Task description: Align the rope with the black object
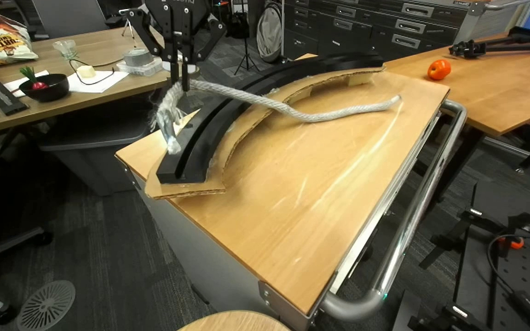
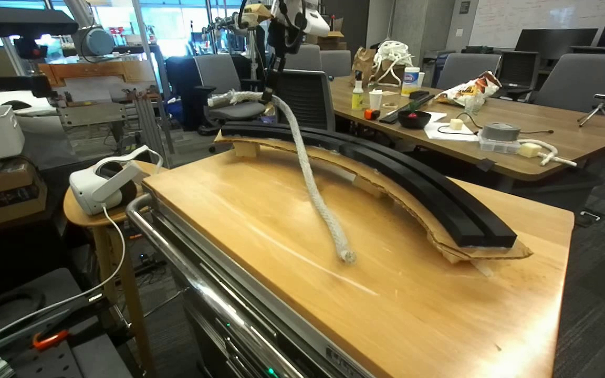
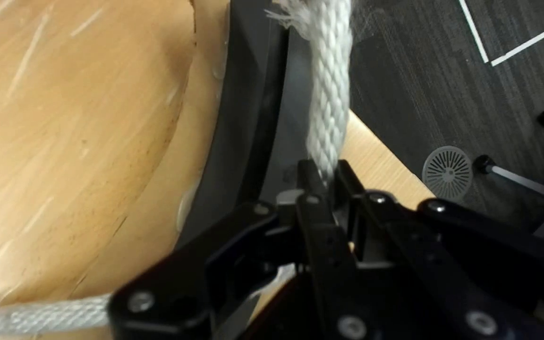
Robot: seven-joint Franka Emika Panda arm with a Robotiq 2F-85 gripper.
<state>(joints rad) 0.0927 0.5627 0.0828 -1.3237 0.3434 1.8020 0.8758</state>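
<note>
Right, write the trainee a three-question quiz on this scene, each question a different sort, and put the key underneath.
1. True or false: the gripper is holding the rope.
2. Multiple choice: what lies directly under the black strip?
A. A towel
B. Cardboard
C. A metal tray
3. Short answer: does the rope's long part follow the strip's curve, and where is its far end?

Key
1. True.
2. B.
3. No; it crosses over the strip, and its far end is over the wooden tabletop, inside the curve.
</note>
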